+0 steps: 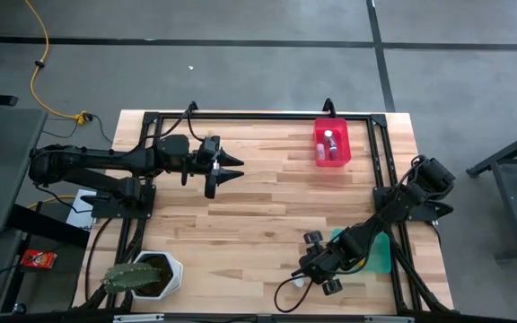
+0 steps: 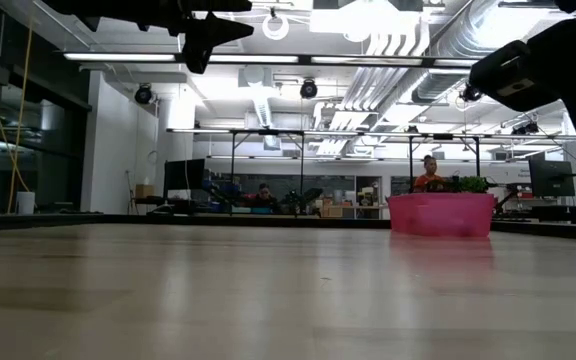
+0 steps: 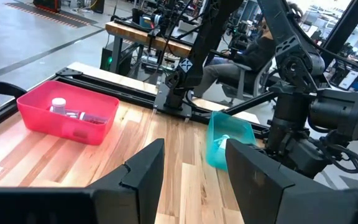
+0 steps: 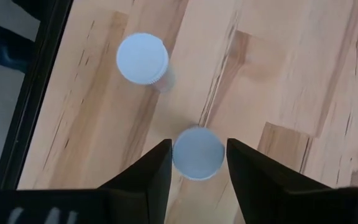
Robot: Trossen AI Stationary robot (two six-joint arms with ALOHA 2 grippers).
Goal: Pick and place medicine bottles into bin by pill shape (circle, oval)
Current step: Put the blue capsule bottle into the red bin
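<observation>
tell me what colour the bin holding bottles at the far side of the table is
Pink-red bin, clearest in the left wrist view.

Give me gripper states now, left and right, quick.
Left gripper: open, empty, raised above the table.
Right gripper: jaws either side of a white round-capped medicine bottle; a full clamp cannot be told.

The tabletop (image 1: 258, 206) is pale wood in light and tan planks with darker grain streaks, framed in black. A red bin (image 1: 331, 142) holds pale bottles, and a teal bin (image 1: 380, 254) lies beside the right arm. The medicine bottles (image 4: 197, 152) show white round caps. Both arms are black. A white plant pot (image 1: 170, 272) carries a green cactus.
</observation>
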